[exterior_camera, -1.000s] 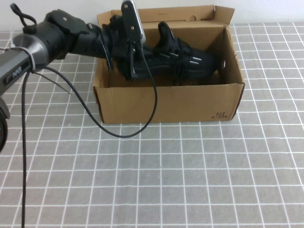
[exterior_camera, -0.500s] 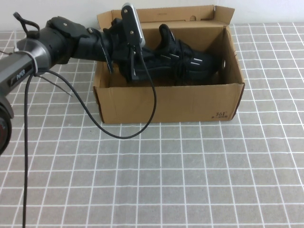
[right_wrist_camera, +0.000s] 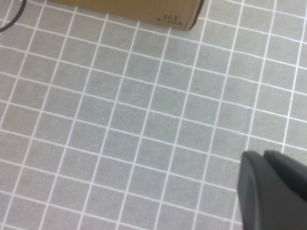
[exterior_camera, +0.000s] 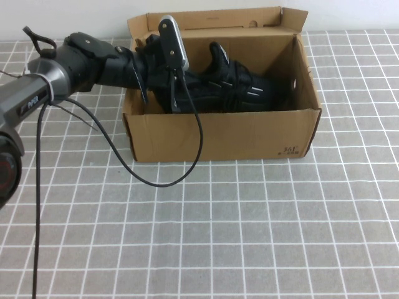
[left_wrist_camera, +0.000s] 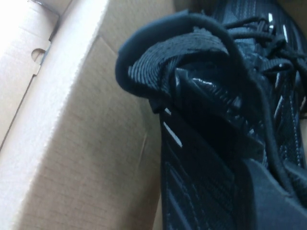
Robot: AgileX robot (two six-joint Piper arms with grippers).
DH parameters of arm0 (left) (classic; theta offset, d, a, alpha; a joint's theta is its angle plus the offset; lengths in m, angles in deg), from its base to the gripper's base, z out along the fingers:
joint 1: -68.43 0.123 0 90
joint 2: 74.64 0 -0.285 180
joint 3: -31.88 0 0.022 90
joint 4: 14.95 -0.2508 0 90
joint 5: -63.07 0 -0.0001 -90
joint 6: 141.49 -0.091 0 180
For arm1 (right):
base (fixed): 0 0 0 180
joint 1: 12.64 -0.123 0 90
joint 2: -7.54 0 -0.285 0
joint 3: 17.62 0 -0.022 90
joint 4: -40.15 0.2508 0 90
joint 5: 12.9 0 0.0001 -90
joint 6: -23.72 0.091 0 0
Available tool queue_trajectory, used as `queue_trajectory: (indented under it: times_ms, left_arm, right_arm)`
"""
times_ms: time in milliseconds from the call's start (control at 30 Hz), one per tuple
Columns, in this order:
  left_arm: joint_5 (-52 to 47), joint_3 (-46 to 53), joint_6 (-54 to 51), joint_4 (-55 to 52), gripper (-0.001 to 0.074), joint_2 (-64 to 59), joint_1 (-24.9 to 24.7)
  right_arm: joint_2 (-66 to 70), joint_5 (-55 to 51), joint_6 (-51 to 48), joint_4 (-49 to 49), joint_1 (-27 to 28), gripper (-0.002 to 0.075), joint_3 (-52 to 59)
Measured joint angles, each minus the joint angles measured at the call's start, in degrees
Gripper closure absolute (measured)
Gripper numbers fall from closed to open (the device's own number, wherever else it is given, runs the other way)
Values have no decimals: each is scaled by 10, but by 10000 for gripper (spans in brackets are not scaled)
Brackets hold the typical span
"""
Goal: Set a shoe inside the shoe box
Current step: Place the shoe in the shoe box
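Observation:
The black shoe (exterior_camera: pixel 240 87) lies lengthwise inside the brown cardboard shoe box (exterior_camera: pixel 218 134), toe toward the right end. My left gripper (exterior_camera: pixel 186 86) reaches into the box from the left and is shut on the shoe's heel end. The left wrist view shows the heel collar and laces (left_wrist_camera: pixel 206 96) close up against the box's inner wall (left_wrist_camera: pixel 86 158), with one dark finger (left_wrist_camera: pixel 273 201) against the shoe. My right gripper (right_wrist_camera: pixel 271 189) is out of the high view; it hangs shut and empty above the tiled surface, near the box's printed front corner (right_wrist_camera: pixel 168 12).
The box's back flaps (exterior_camera: pixel 212 22) stand up at the far side. A black cable (exterior_camera: pixel 156 177) loops from the left arm onto the grey tiled tabletop (exterior_camera: pixel 249 224) in front of the box's left part.
My left gripper has gone lower into the box with the shoe; the shoe sits deeper, more of it below the front wall.

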Motion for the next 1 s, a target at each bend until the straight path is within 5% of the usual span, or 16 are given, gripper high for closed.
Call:
queue_trajectory:
  times_ms: [167,433,567,800,1000]
  left_arm:
    - [2,-1,14,4,641,0,0]
    - [15,-4,55,10,334,30,0]
    - [16,-4,156,10,307,70,0]
    - [-15,-4,533,-1,305,146,0]
    - [-16,-5,734,-148,326,152,-45]
  right_arm:
    - [0,0,0,1,0,742,0]
    - [0,0,0,1,0,742,0]
    - [0,0,0,2,0,742,0]
    - [0,0,0,2,0,742,0]
    - [0,0,0,2,0,742,0]
